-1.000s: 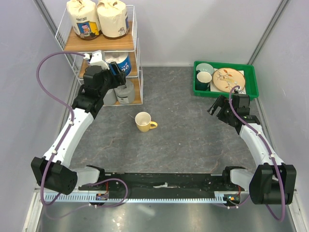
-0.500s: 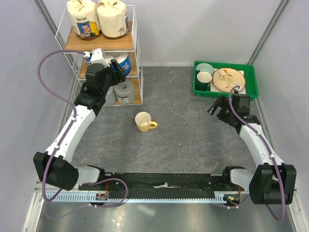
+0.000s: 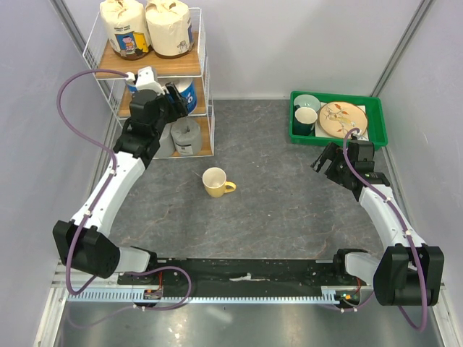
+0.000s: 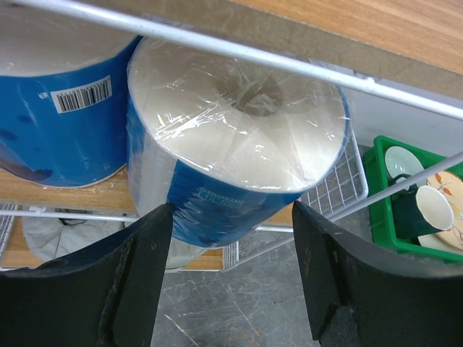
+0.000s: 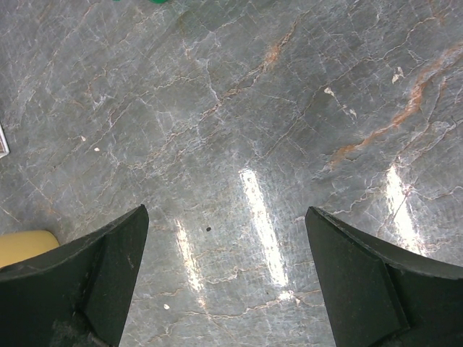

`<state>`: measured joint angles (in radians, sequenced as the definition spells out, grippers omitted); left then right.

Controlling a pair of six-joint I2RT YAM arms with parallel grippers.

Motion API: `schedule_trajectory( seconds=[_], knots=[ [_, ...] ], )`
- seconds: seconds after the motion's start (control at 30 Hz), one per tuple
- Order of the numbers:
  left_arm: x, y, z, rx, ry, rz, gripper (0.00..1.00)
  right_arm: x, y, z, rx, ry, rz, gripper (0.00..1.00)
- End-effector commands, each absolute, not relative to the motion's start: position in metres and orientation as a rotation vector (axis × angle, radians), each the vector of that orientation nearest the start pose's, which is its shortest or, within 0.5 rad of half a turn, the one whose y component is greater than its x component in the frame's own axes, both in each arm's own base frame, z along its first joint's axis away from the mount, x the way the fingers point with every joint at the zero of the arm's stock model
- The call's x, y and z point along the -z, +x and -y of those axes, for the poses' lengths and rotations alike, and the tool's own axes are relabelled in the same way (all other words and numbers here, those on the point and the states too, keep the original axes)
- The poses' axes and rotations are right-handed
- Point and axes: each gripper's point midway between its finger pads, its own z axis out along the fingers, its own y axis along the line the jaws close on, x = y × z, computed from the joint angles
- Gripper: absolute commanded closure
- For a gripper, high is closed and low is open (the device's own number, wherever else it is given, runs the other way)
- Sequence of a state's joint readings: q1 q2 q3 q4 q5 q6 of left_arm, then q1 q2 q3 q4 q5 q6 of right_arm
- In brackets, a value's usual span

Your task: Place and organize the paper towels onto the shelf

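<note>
The shelf (image 3: 148,63) stands at the back left. Two cream paper towel rolls (image 3: 123,29) sit on its top board, and two grey rolls (image 3: 188,136) on the bottom board. My left gripper (image 3: 176,101) is at the middle tier. Its fingertips sit open at the lower part of a white-and-blue roll (image 4: 239,144), whose base hangs over the board's front wire. The second white-and-blue roll (image 4: 51,108) stands just left of it on the board. My right gripper (image 3: 323,160) is open and empty above the bare floor (image 5: 228,210).
A yellow mug (image 3: 215,181) lies on the floor in front of the shelf, and its edge shows in the right wrist view (image 5: 22,246). A green tray (image 3: 336,139) with dishes sits at the back right. Shelf wires cross close above the roll at my left gripper.
My left arm has moved up and in toward the middle tier, pushing the white-and-blue roll a little further back. The right arm has not moved.
</note>
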<state>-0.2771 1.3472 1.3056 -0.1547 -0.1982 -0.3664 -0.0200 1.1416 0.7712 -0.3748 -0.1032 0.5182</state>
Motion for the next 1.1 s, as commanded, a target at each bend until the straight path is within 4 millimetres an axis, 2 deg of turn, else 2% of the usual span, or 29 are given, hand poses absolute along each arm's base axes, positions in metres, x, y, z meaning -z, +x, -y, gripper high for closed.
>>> schedule_trajectory(
  seconds=[0.0, 1.07],
  knots=[
    [-0.363, 0.445, 0.099, 0.256, -0.213, -1.671, 0.27, -0.134, 0.324, -0.028, -0.348, 0.553, -2.237, 0.02],
    [-0.36, 0.468, 0.093, 0.188, -0.221, -1.678, 0.27, -0.135, 0.325, -0.026, -0.339, 0.557, -2.238, 0.02]
  ],
)
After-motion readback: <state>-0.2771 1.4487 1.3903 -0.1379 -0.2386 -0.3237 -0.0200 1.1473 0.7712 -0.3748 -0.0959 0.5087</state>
